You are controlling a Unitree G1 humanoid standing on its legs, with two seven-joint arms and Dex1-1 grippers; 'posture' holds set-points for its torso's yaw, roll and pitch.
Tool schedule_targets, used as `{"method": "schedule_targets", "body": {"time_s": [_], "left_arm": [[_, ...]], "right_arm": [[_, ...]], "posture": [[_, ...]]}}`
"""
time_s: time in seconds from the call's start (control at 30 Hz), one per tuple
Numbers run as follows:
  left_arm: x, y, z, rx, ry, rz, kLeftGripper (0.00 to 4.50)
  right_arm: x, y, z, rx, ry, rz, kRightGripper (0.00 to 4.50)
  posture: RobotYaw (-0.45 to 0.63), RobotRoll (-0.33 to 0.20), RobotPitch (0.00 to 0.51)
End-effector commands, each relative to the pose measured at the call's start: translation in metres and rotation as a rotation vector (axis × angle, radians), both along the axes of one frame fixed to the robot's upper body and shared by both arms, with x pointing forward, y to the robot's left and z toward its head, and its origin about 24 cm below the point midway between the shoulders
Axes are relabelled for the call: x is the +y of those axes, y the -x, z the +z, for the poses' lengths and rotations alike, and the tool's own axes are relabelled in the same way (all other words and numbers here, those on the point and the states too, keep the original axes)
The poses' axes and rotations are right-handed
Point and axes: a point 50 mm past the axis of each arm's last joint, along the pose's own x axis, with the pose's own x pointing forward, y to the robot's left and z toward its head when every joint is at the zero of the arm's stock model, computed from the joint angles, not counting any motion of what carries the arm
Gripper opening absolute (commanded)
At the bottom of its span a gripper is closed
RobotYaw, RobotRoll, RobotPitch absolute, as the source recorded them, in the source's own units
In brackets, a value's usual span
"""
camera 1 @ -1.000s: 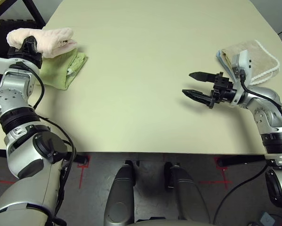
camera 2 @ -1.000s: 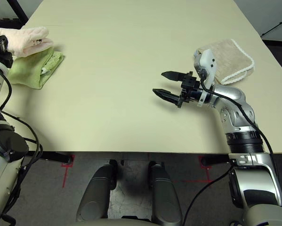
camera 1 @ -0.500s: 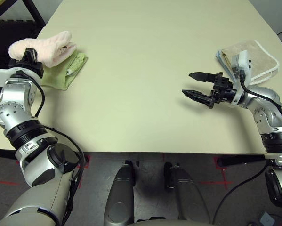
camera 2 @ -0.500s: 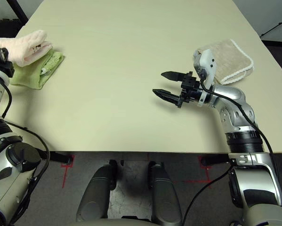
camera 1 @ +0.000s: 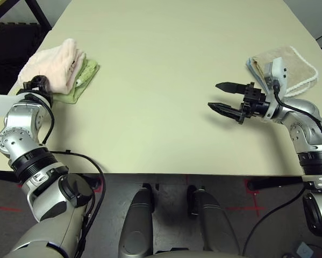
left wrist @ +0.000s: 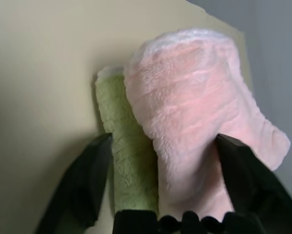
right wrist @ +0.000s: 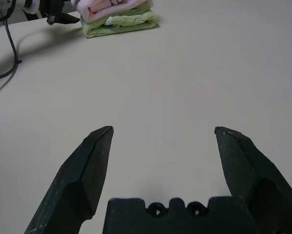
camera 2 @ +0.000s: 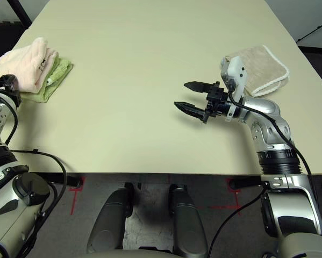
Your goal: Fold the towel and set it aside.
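Note:
The folded pale pink towel (camera 1: 53, 64) lies on top of a light green towel (camera 1: 83, 78) at the table's far left edge. My left gripper (left wrist: 163, 146) stands open at the stack's near end. One black finger (left wrist: 87, 180) is beside the green towel (left wrist: 128, 161). The other finger is against the side of the pink towel (left wrist: 194, 117). From the head the left gripper (camera 1: 38, 82) sits just in front of the stack. My right gripper (camera 1: 217, 95) hovers open over the bare table at the right, holding nothing.
A beige-tan towel with white edging (camera 1: 292, 67) lies at the far right behind my right wrist. The wide cream tabletop (camera 1: 161, 64) stretches between the two arms. The table's left edge runs close to the towel stack.
My left gripper has opened and let go of the pink towel, which now rests lower on the green one. The left arm has drawn back toward me. The right arm has not moved.

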Motion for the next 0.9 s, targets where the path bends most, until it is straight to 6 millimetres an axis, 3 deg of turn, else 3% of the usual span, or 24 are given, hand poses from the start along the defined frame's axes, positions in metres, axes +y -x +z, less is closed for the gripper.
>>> {"method": "schedule_targets", "body": {"time_s": [0.03, 0.13, 0.23, 0.43, 0.53, 0.7, 0.9], "left_arm": [[-0.005, 0.019, 0.004, 0.101, -0.070, -0.042, 4.49], [-0.006, 0.029, 0.008, 0.191, -0.130, -0.098, 4.49], [-0.010, 0.037, 0.008, 0.390, -0.301, -0.302, 4.49], [-0.023, 0.046, 0.043, 0.319, -0.786, -0.631, 4.49], [-0.037, 0.034, 0.053, 0.133, -0.984, -0.714, 4.49], [-0.053, 0.004, 0.045, -0.069, -1.243, -0.827, 4.49], [-0.072, -0.028, 0.028, -0.241, -1.331, -0.915, 4.49]], "right_arm": [[0.001, 0.000, -0.004, 0.008, 0.012, 0.012, 4.50], [0.003, 0.000, -0.005, 0.009, 0.009, 0.016, 4.50], [0.005, -0.002, -0.004, 0.009, 0.005, 0.022, 4.50], [0.007, -0.008, -0.004, -0.003, 0.010, 0.008, 4.50], [0.002, -0.019, -0.005, 0.018, -0.022, -0.118, 4.50], [-0.005, -0.029, -0.013, 0.065, -0.122, -0.270, 4.50], [-0.006, -0.035, -0.012, 0.019, -0.213, -0.359, 4.50]], "posture": [[0.07, 0.000, 0.227], [0.08, 0.000, 0.225], [0.09, 0.000, 0.229], [0.11, 0.000, 0.228], [0.11, 0.000, 0.225], [0.09, 0.000, 0.223], [0.07, 0.000, 0.215]]}}
